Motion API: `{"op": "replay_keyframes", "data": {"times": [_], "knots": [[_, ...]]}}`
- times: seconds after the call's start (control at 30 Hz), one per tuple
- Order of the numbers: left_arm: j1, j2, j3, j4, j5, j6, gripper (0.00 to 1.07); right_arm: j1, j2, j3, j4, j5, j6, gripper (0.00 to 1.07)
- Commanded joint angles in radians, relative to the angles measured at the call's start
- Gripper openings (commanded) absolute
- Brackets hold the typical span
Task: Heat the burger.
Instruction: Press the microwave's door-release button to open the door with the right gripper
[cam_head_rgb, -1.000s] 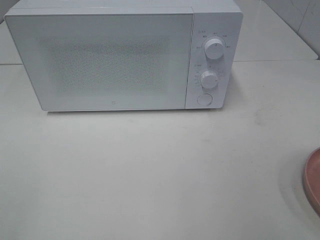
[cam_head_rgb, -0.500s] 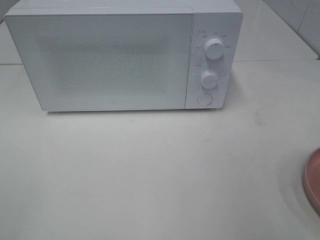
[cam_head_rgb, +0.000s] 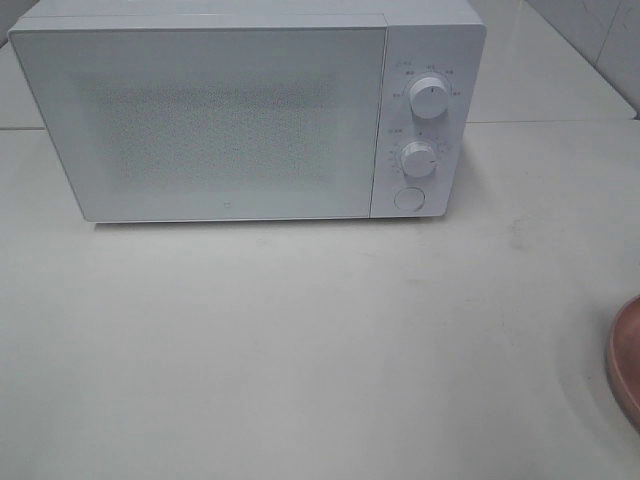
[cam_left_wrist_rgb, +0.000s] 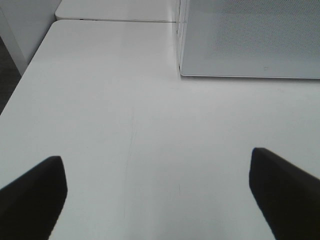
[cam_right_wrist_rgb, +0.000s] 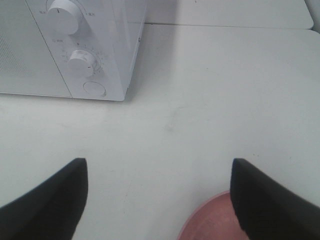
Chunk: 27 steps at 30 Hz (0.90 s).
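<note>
The burger shows in no view, so its place and heading cannot be told. One white microwave, door shut, carries two knobs and one round button beside the door. One pink plate lies on the table, well in front of the microwave's knob side. The left gripper and right gripper both gape wide, holding nothing.

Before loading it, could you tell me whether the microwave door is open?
No, the microwave door sits shut, flush beside the control panel.
</note>
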Motion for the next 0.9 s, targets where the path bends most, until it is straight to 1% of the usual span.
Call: {"op": "replay_keyframes", "data": {"times": [0.03, 0.27, 0.3, 0.43, 0.47, 0.63, 0.7, 0.73, 0.77, 0.8, 0.83, 0.87, 0.9], "knots": [[-0.004, -0.022, 0.003, -0.008, -0.009, 0.0, 0.91, -0.006, 0.051, 0.019, 0.002, -0.117, -0.009, 0.76], [-0.004, -0.022, 0.003, -0.008, -0.009, 0.0, 0.91, -0.006, 0.136, 0.02, 0.003, -0.226, -0.007, 0.76], [-0.004, -0.022, 0.003, -0.008, -0.009, 0.0, 0.91, -0.006, 0.17, 0.02, 0.003, -0.263, 0.0, 0.76], [-0.004, -0.022, 0.003, -0.008, -0.009, 0.0, 0.91, -0.006, 0.217, 0.019, 0.003, -0.306, 0.008, 0.76], [-0.004, -0.022, 0.003, -0.008, -0.009, 0.0, 0.91, -0.006, 0.252, 0.019, 0.002, -0.347, 0.018, 0.76], [-0.004, -0.022, 0.003, -0.008, -0.009, 0.0, 0.91, -0.006, 0.313, 0.019, 0.0, -0.428, 0.026, 0.76], [-0.004, -0.022, 0.003, -0.008, -0.009, 0.0, 0.91, -0.006, 0.359, 0.037, 0.0, -0.525, 0.026, 0.76], [-0.004, -0.022, 0.003, -0.008, -0.009, 0.0, 0.91, -0.006, 0.359, 0.037, 0.0, -0.525, 0.026, 0.76], [-0.004, -0.022, 0.003, -0.008, -0.009, 0.0, 0.91, -0.006, 0.383, 0.062, 0.0, -0.618, 0.026, 0.76], [-0.004, -0.022, 0.003, -0.008, -0.009, 0.0, 0.91, -0.006, 0.383, 0.062, 0.0, -0.618, 0.026, 0.76], [-0.004, -0.022, 0.003, -0.008, -0.009, 0.0, 0.91, -0.006, 0.406, 0.094, 0.0, -0.728, 0.023, 0.76], [-0.004, -0.022, 0.003, -0.008, -0.009, 0.0, 0.91, -0.006, 0.421, 0.112, 0.0, -0.783, 0.021, 0.76], [-0.004, -0.022, 0.003, -0.008, -0.009, 0.0, 0.91, -0.006, 0.421, 0.112, 0.0, -0.783, 0.021, 0.76]]}}
